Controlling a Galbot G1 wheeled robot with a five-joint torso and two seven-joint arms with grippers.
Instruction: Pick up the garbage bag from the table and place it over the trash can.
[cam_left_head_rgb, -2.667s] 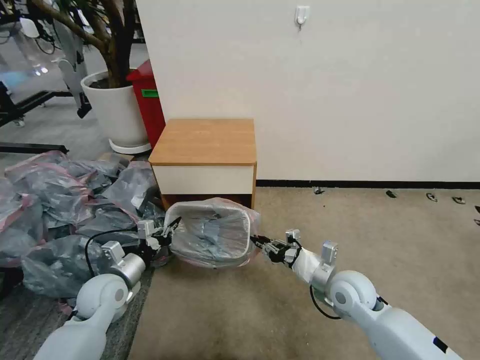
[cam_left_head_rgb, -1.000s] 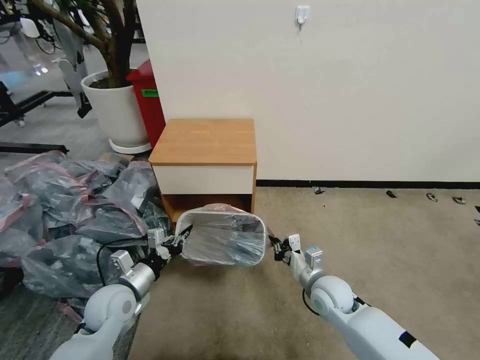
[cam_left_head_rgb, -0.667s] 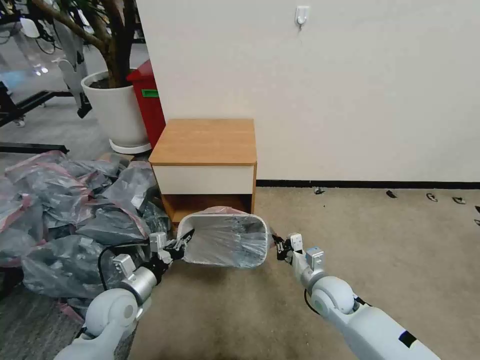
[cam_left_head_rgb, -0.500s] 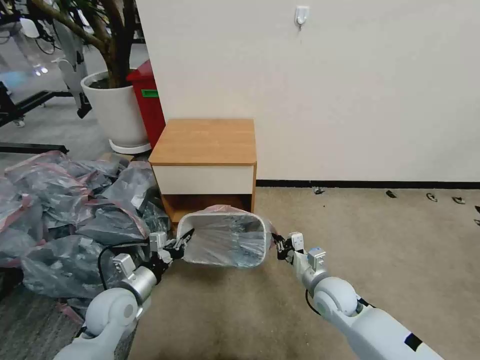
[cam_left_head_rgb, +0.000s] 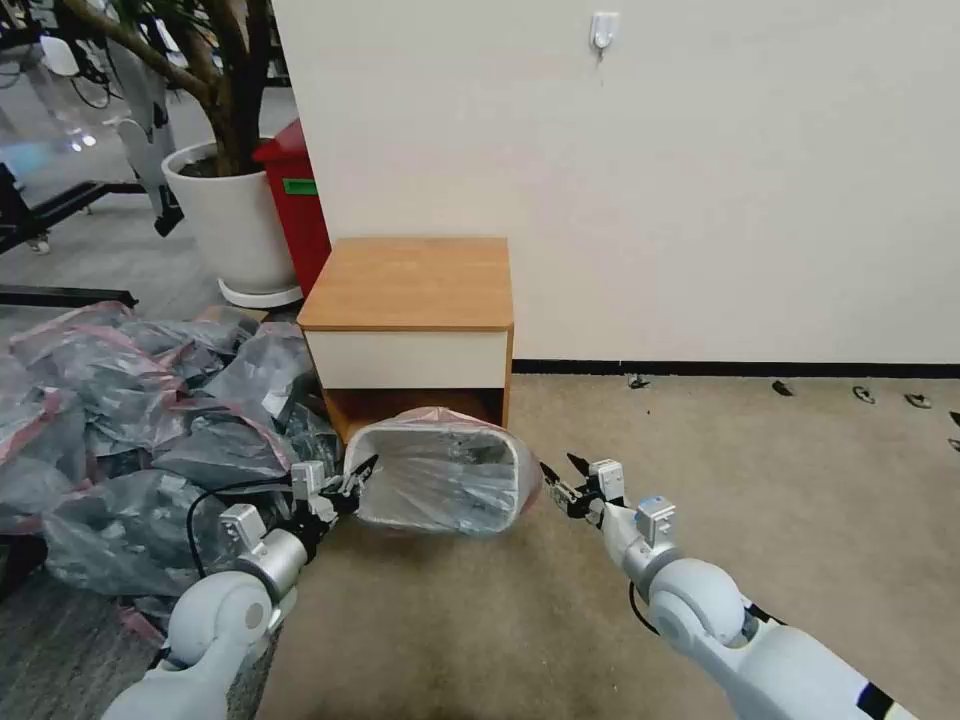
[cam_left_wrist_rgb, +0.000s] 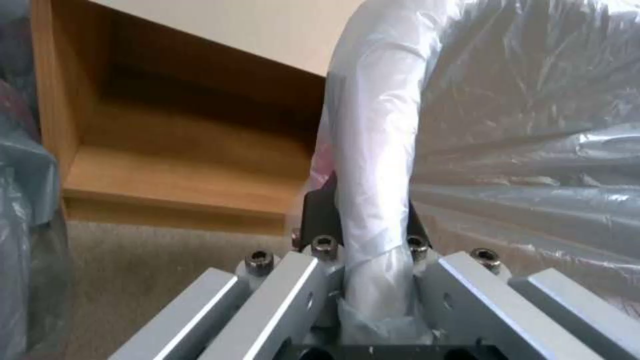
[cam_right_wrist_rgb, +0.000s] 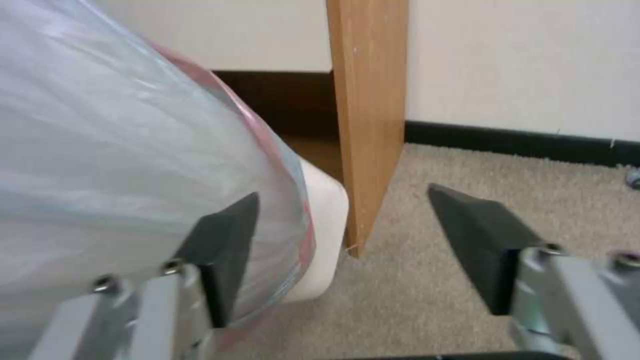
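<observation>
Head view: the garbage bag (cam_left_head_rgb: 440, 480) lines the trash can (cam_left_head_rgb: 372, 500), at the table's (cam_left_head_rgb: 405, 285) six o'clock. Left wrist: the left gripper (cam_left_wrist_rgb: 365, 235) pinches the bag-covered rim. Right wrist: the right gripper (cam_right_wrist_rgb: 343, 255) gapes wide beside the bag.

beige carpet floor (cam_left_head_rgb: 760, 470) with bin, cabinet and bag heap

just beyond the left gripper (cam_left_head_rgb: 356, 474) the bagged trash can (cam_left_head_rgb: 440, 478) sits tipped before the bedside cabinet (cam_left_head_rgb: 410, 300); a heap of grey bags (cam_left_head_rgb: 120, 420) lies outboard of it.
</observation>
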